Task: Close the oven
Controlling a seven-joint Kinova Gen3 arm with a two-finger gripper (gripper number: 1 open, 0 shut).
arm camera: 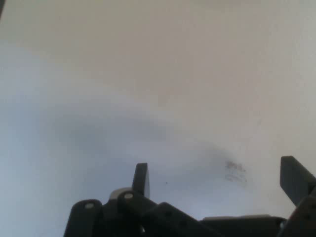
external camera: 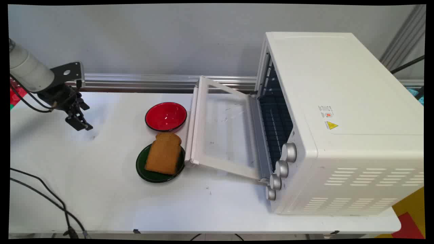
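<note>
Gripper (external camera: 79,122) hangs at the left over bare table (external camera: 101,189), jaws spread and holding nothing. Well apart to the right stands a red bowl (external camera: 165,116); nearer the camera, a bread slice (external camera: 163,153) lies on a green plate (external camera: 144,169). Beside them, the toaster oven (external camera: 339,118) has its door (external camera: 220,135) folded down.

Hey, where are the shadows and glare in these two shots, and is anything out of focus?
Main view: the red bowl carries bright glare spots, and the hand throws a soft shadow on the table beneath it. Hand view: a broad grey shadow crosses the bare table, the surface looks soft and hazy, and the two fingers stand wide apart, empty.
</note>
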